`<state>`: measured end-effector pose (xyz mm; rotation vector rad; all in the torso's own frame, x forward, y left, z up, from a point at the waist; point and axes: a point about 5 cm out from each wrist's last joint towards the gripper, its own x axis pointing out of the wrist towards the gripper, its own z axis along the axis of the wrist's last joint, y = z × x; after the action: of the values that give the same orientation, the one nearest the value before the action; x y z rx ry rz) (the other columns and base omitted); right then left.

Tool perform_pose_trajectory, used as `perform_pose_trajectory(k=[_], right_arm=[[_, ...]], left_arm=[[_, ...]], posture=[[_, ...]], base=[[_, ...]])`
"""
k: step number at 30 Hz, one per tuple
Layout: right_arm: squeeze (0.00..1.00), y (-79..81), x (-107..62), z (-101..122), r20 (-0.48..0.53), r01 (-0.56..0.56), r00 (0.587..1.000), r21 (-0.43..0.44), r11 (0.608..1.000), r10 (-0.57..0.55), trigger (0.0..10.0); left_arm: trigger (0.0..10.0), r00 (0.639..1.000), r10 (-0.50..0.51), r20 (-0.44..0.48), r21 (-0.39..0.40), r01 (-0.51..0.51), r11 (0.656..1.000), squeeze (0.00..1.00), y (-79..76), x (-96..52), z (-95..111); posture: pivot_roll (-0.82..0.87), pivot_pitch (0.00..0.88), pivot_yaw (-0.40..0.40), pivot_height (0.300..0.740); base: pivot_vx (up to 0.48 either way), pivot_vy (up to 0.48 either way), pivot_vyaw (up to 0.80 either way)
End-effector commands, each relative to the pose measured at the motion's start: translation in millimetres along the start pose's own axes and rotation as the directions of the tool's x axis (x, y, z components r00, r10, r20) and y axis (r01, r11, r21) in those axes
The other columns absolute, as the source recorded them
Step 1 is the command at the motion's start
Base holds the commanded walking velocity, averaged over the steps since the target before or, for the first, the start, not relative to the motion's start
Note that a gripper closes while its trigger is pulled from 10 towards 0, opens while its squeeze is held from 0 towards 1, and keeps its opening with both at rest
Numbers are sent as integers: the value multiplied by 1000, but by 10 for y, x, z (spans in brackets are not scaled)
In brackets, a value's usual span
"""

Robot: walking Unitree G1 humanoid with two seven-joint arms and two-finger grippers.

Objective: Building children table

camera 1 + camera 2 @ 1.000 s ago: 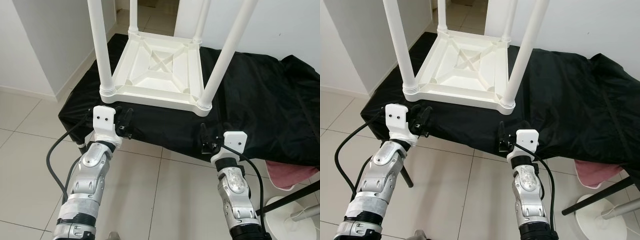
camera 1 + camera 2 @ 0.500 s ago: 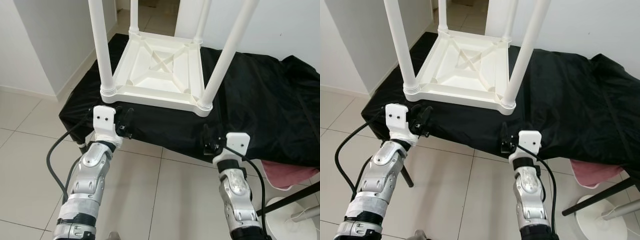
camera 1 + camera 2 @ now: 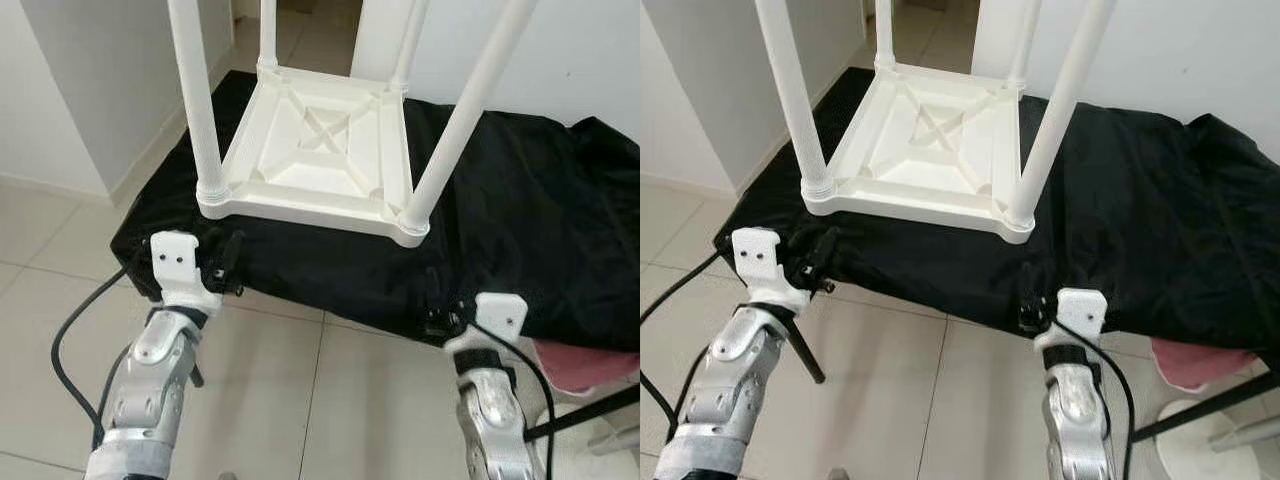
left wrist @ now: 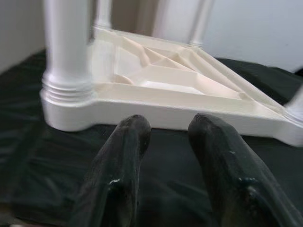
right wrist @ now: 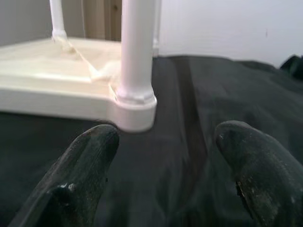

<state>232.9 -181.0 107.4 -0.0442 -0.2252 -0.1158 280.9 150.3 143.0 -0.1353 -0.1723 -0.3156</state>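
Table [image 3: 325,150] upside-down on black cloth [image 3: 520,230], near front edge; left tool [image 4: 165,142], right tool [image 5: 161,156] released, short of it.

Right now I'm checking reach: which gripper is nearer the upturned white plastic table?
Left. The left gripper sits just below the upturned white plastic table's near-left corner; the right gripper hangs farther below its near-right corner.

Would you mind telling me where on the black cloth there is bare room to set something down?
The widest bare patch of the black cloth lies to the right of the upturned white table, toward the wall. A narrow strip runs along the near edge, where the left gripper and right gripper hover. The left side is crowded.
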Motion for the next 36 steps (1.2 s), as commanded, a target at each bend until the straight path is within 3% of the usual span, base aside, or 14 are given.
perform_pose_trajectory(k=[1,36], right_arm=[[0,-15,-14,2,-4,1,1000,2,1000,-1,10000],[0,18,76,69,8,-30,1000,-16,999,30,10000]], left_arm=[[10000,993,-116,-22,1,116,993,0,-52,-39,-29],[10000,995,-87,-54,-24,86,996,0,-40,-94,-49]], posture=[[-34,0,-32,740],[-30,0,-43,740]], base=[[0,0,0],[28,0,0]])
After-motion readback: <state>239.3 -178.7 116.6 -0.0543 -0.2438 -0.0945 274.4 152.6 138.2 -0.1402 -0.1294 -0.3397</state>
